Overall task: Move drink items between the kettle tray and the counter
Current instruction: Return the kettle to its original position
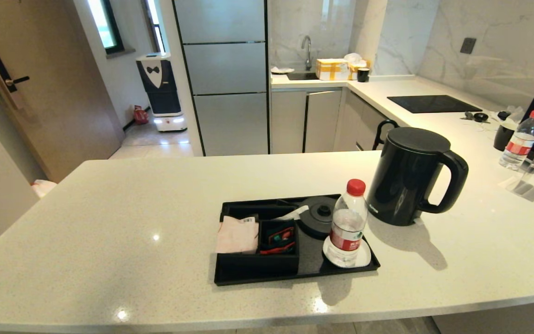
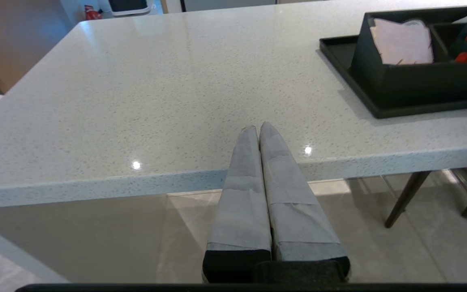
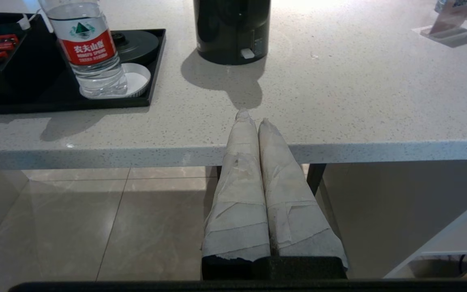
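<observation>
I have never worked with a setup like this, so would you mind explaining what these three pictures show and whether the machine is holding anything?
This is a two-armed robot facing a counter. The wide picture comes from a camera on its head; neither arm shows there. The other two come from cameras on its wrists, looking along the taped fingers. The left gripper and right gripper are both shut, hold nothing, and sit near the counter's front edge. On the counter lies a black kettle tray. It carries a pale pink sachet in one compartment, a round kettle base, and a water bottle standing on a white coaster. The black electric kettle stands off the tray, on the counter beside it.
</observation>
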